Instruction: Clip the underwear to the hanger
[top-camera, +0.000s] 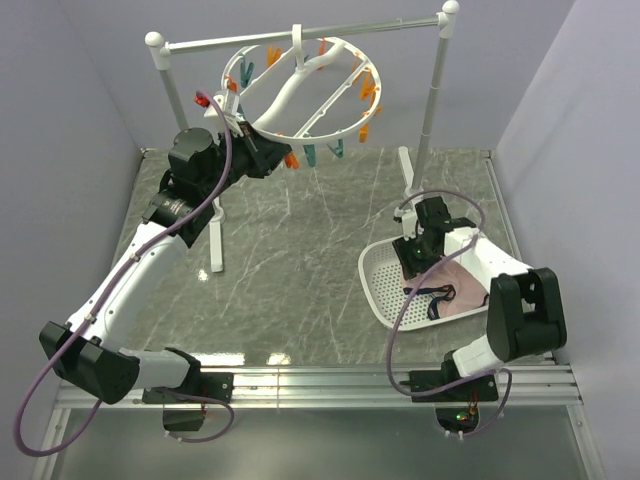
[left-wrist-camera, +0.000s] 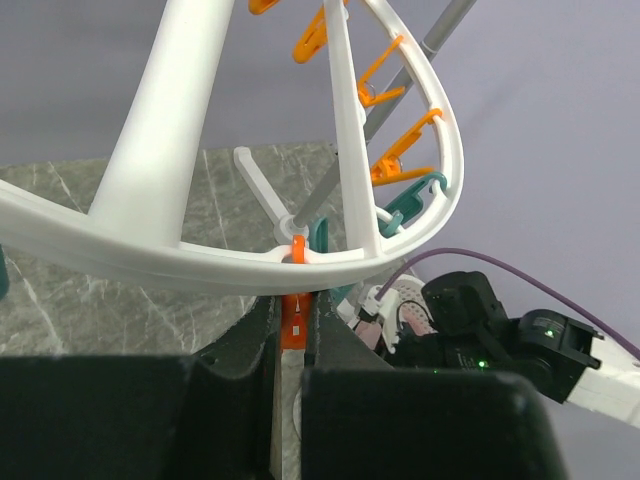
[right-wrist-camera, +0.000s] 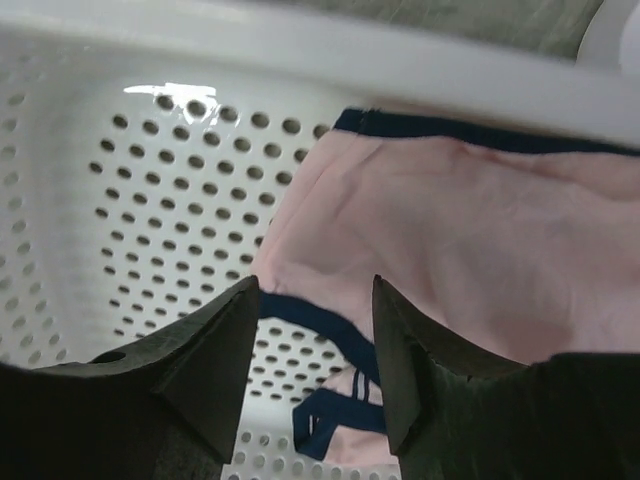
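Note:
The hanger (top-camera: 300, 90), a white ring with spokes and orange and teal clips, hangs tilted from the rail. My left gripper (top-camera: 276, 158) is at the ring's near edge, shut on an orange clip (top-camera: 291, 160). In the left wrist view the clip (left-wrist-camera: 293, 325) sits pinched between the fingers of the gripper (left-wrist-camera: 293, 308), just under the ring (left-wrist-camera: 200, 262). The pale pink underwear (top-camera: 452, 290) with navy edging lies in the white basket (top-camera: 380, 285). My right gripper (top-camera: 415, 255) is open just above it. In the right wrist view the gripper (right-wrist-camera: 315, 292) straddles the navy edge of the underwear (right-wrist-camera: 470, 230).
The white rail stand (top-camera: 300, 36) spans the back on two poles (top-camera: 432, 100), with feet on the marble table. The perforated basket (right-wrist-camera: 150, 200) lies at the right front. Grey walls close in on the left, back and right.

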